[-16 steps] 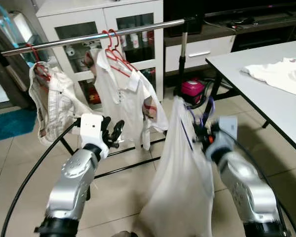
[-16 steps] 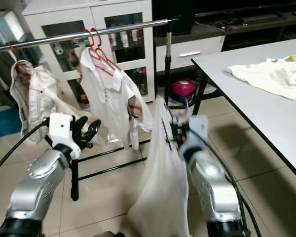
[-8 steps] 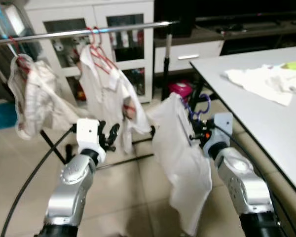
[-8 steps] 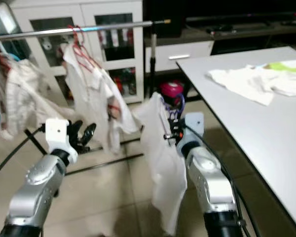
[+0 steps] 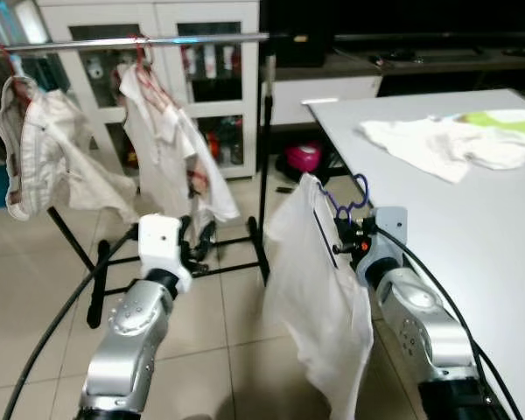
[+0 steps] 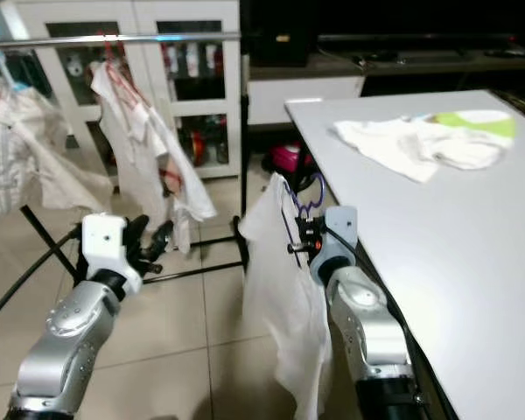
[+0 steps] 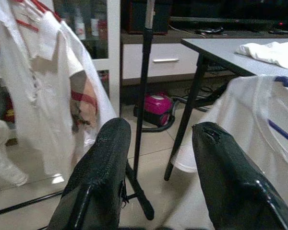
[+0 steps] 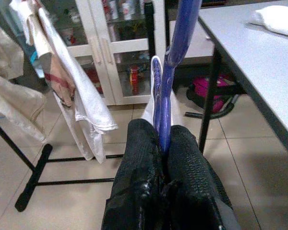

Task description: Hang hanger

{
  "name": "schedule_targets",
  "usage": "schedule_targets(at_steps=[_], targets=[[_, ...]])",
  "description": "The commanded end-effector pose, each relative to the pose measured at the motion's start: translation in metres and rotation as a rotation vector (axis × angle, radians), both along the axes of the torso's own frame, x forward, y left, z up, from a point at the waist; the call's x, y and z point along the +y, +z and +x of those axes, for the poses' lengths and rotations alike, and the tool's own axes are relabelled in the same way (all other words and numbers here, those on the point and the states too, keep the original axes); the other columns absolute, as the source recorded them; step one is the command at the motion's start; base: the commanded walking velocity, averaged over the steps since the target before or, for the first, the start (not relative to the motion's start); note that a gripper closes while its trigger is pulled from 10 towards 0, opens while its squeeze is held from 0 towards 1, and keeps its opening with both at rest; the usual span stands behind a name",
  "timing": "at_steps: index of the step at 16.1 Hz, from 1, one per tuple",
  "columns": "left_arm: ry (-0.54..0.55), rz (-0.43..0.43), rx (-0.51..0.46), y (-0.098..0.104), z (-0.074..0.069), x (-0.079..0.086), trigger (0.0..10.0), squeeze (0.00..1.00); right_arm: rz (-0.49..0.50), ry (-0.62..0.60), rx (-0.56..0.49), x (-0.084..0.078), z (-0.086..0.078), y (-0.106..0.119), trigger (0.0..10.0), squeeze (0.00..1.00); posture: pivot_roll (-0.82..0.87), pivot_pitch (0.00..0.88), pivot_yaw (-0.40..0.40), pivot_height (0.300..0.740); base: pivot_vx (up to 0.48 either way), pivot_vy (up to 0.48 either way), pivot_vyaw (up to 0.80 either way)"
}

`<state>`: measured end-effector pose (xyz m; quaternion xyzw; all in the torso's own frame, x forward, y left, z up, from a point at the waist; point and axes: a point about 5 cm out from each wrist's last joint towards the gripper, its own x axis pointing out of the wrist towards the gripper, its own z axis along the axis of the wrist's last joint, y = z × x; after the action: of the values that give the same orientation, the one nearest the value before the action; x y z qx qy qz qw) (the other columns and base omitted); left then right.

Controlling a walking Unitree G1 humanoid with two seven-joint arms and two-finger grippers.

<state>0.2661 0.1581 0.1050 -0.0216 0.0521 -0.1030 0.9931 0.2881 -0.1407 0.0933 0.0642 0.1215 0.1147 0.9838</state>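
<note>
My right gripper [image 5: 346, 241] is shut on a blue hanger [image 5: 348, 194] that carries a white garment [image 5: 319, 293] hanging down beside the table. In the right wrist view the blue hanger [image 8: 169, 76] stands pinched between the two black fingers [image 8: 141, 153]. The clothes rail [image 5: 157, 39] runs across the upper left, well beyond the hanger, with a white shirt [image 5: 162, 144] on a red hanger [image 5: 144, 66] and a striped garment [image 5: 35, 149] at its left end. My left gripper [image 5: 198, 238] is open and holds nothing, low in front of the rail.
A grey table [image 5: 472, 219] fills the right side, with white clothes [image 5: 437, 140] on it. The rail's upright post [image 5: 264, 149] and black floor bars [image 5: 96, 280] stand ahead. A white glass-door cabinet [image 5: 201, 79] is behind the rail, a pink appliance [image 5: 304, 157] on the floor.
The whole picture has shifted left and the rail looks farther off, so the camera has moved. My right gripper still holds the blue hanger with the garment; the left stays open.
</note>
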Motion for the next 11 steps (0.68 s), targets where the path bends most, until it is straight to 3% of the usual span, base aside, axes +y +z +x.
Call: schedule_targets(at_steps=[1, 11], targets=[[0.013, 0.012, -0.014, 0.003, 0.003, 0.004, 10.0, 0.0, 0.008, -0.006, -0.049, 0.002, 0.005, 0.01, 10.0, 0.0, -0.03, 0.0, 0.02, 0.74, 0.0, 0.0, 0.0], [-0.013, -0.008, -0.004, -0.002, 0.014, -0.007, 10.0, 0.0, -0.076, -0.011, -0.102, -0.001, 0.009, 0.02, 10.0, 0.0, -0.09, 0.0, 0.042, 0.74, 0.24, 0.0, 0.0]])
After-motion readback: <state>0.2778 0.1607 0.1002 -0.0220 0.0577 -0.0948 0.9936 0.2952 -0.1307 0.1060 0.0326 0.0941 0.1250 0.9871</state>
